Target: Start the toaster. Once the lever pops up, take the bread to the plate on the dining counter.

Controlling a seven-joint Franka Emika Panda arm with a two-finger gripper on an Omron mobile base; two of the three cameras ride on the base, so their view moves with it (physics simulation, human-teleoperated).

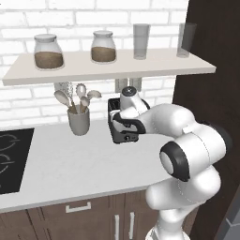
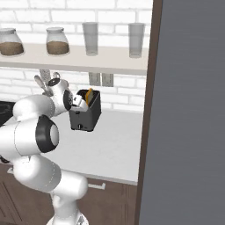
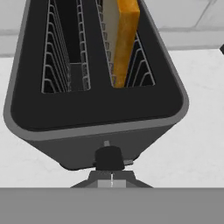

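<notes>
At the toaster's [image 3: 98,92] near end, the closed tool [image 3: 109,158] is pressing at the lever; bread [image 3: 124,37] is standing in the right slot. Slipping off risks an unlatched start.

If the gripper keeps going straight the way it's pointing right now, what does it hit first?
Most likely the toaster's lever on the narrow front of the toaster: the shut gripper sits just behind it, aimed at it. Whether they already touch is unclear.

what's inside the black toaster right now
One golden-tan bread slice stands in one slot of the boxy black toaster, top poking out. The other slot shows bare wire guides. The slice's bottom is hidden.
</notes>
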